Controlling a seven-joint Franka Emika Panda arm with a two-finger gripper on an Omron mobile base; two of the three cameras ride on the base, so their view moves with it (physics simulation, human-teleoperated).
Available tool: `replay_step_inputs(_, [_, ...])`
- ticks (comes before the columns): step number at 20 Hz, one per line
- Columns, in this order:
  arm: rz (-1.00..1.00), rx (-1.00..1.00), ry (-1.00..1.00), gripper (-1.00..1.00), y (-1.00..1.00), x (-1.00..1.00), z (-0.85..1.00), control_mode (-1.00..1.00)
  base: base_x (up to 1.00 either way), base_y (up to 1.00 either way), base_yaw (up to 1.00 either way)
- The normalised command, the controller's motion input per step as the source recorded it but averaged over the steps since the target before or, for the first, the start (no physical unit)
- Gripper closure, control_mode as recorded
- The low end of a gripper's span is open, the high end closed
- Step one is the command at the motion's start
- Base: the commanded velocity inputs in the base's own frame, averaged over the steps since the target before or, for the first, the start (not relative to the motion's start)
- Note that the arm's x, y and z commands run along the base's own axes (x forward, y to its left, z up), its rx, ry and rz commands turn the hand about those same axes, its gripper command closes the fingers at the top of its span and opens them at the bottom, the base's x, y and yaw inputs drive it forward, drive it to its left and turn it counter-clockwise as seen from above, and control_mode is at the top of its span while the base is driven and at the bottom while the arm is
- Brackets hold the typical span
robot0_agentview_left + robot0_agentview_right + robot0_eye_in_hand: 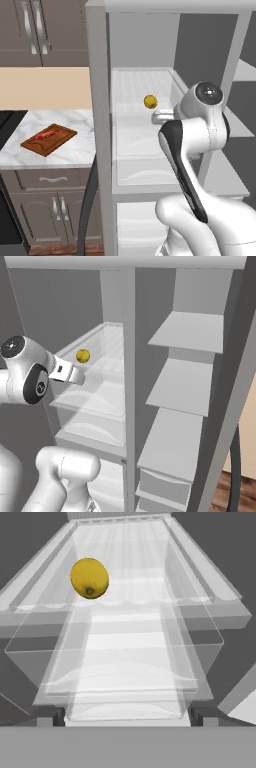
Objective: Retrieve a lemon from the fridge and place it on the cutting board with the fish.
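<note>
The lemon (150,102) (83,356) (89,578) lies on a clear upper shelf inside the open fridge (98,100) (129,346). My gripper (156,118) (80,377) (127,717) is just in front of that shelf, a little below the lemon and short of it. It is open, its fingertips (57,717) wide apart with nothing between them. In the hand view the lemon sits up and to the left. On the marble counter left of the fridge lies the cutting board (62,137), with the red fish (45,135) on it.
Clear drawers (145,165) stack below the lemon's shelf. Door shelves (182,381) line the fridge's right side. Brown-grey cabinets (35,30) hang above the counter (75,150), and a dark stove edge (6,125) is at far left. A dark handle (87,205) hangs beside the fridge wall.
</note>
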Motion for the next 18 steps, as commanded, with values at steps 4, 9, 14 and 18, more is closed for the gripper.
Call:
replay_step_inputs(4, [-0.08,-0.02,0.03,-1.00,0.00,0.01,0.46,-1.00,0.00,0.00,0.00])
replay_step_inputs(9, [0.00,0.00,0.07,-1.00,0.00,0.17,0.06,-1.00,0.00,0.00,0.00])
replay_step_inputs(14, [0.04,0.00,0.00,-1.00,0.00,0.34,0.00,-1.00,0.00,0.00,0.00])
replay_step_inputs(18, [0.18,0.00,0.00,-1.00,0.00,0.49,0.00,-1.00,0.00,0.00,0.00])
